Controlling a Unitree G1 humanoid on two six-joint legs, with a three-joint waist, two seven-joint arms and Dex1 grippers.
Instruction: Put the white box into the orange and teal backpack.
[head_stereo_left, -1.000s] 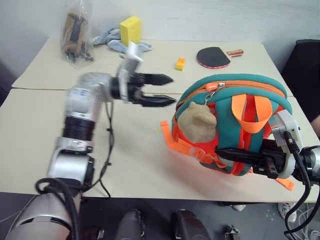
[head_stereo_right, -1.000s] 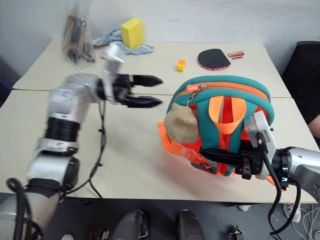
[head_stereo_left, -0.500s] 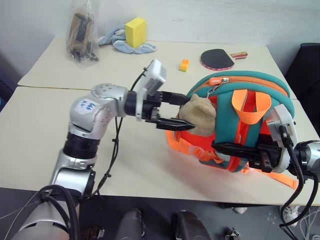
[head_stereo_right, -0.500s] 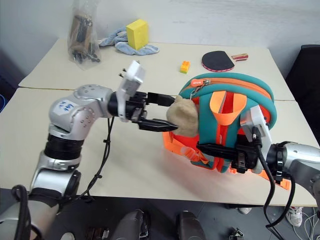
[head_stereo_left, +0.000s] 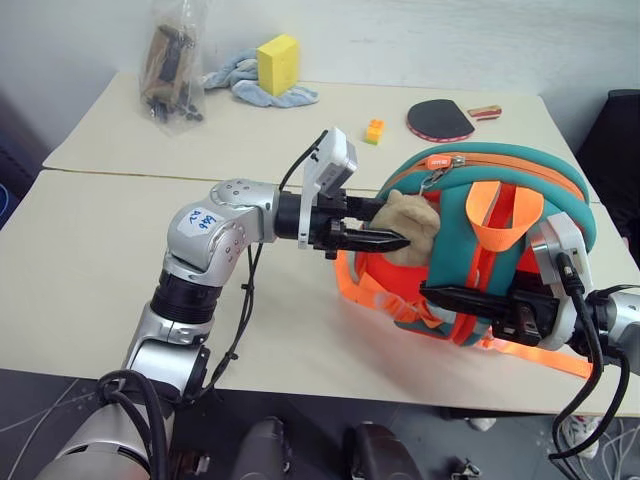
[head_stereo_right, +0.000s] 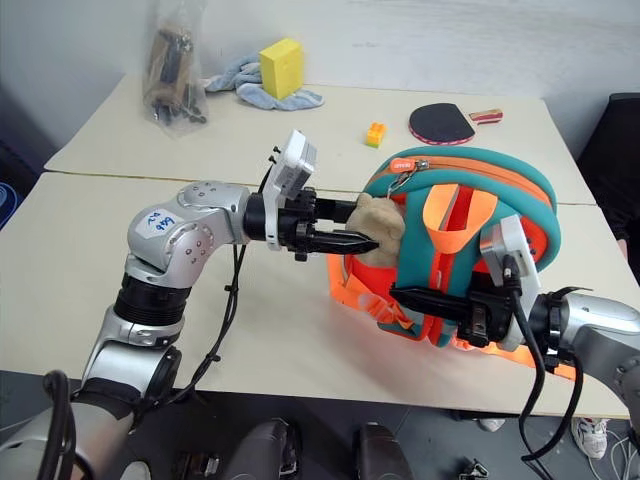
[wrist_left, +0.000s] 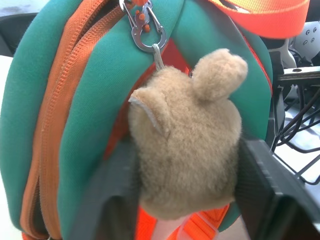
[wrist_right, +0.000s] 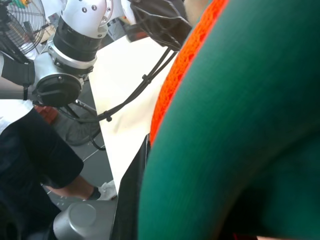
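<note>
Left gripper (head_stereo_left: 385, 238) jaws pinch plush charm (wrist_left: 187, 150), hiding its sides. Right gripper (head_stereo_left: 450, 297) jaws pressed together against orange and teal backpack (head_stereo_left: 545, 190); contents unseen.

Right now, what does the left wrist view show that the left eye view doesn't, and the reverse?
Left wrist view alone: a close look at the metal clip hanging the plush charm from the backpack, and at the charm's ears and fur.

Left eye view alone: the table with the yellow sponge, cloth, paddle, small block and plastic bag; the right gripper against the backpack's straps.

Both: backpack, charm, left gripper at the charm.
</note>
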